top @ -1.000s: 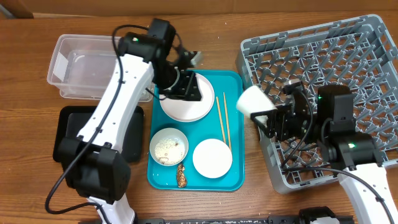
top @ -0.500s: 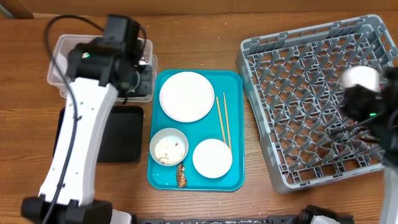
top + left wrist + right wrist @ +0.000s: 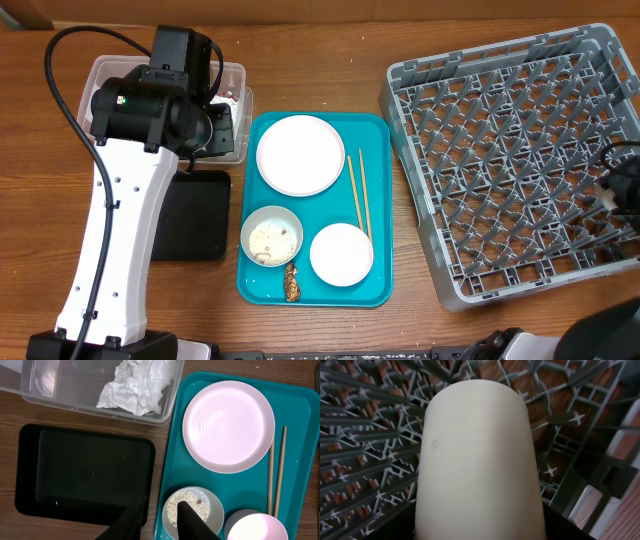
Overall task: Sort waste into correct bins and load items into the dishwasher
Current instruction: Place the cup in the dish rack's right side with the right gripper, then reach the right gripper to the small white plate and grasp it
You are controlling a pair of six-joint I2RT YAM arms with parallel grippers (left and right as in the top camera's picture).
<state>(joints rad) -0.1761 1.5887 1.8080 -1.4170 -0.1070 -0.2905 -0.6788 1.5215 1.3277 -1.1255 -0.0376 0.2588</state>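
The right fingers (image 3: 555,527) clamp the white cup (image 3: 475,460) above the grey rack (image 3: 365,435). If let go while tilted, it could land askew and tip over. The left fingers (image 3: 192,520), apart and empty, hover by the clear bin.

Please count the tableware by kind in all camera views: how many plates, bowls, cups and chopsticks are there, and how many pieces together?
plate: 1
bowls: 2
white cup: 1
chopsticks: 2
Total: 6
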